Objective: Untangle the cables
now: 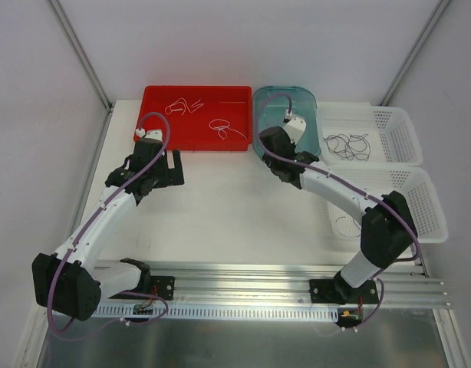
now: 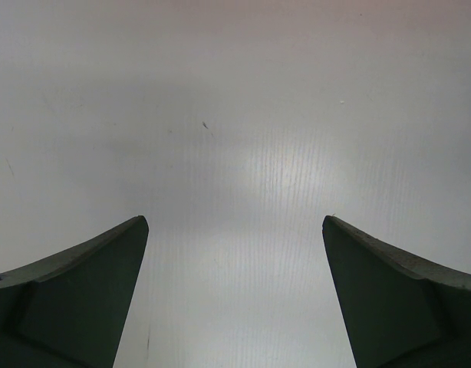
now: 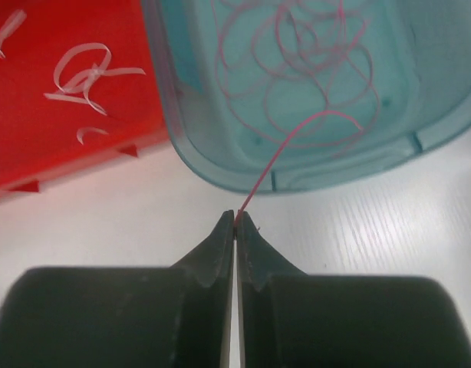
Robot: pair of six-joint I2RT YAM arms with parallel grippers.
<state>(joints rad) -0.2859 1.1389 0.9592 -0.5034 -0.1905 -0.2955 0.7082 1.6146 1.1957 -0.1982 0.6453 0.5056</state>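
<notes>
A tangle of thin pink cable (image 3: 297,69) lies in loops inside the teal bin (image 3: 189,146). A separate strand reaches over the bin's near rim from my right gripper (image 3: 236,216), which is shut on the strand's end just in front of the bin. From above, the right gripper (image 1: 266,146) sits at the teal bin's (image 1: 308,103) near left edge. White cables (image 1: 228,129) curl in the red tray (image 1: 155,115). Black cables (image 1: 348,146) lie in the far white basket (image 1: 400,126). My left gripper (image 1: 176,169) is open over bare table, fingers (image 2: 90,276) wide apart and nothing between them.
A second white basket (image 1: 423,203) stands nearer on the right, under the right arm, with a thin strand (image 1: 343,224) in it. The red tray's near edge (image 3: 74,172) sits just left of the right gripper. Metal frame posts rise at the back corners.
</notes>
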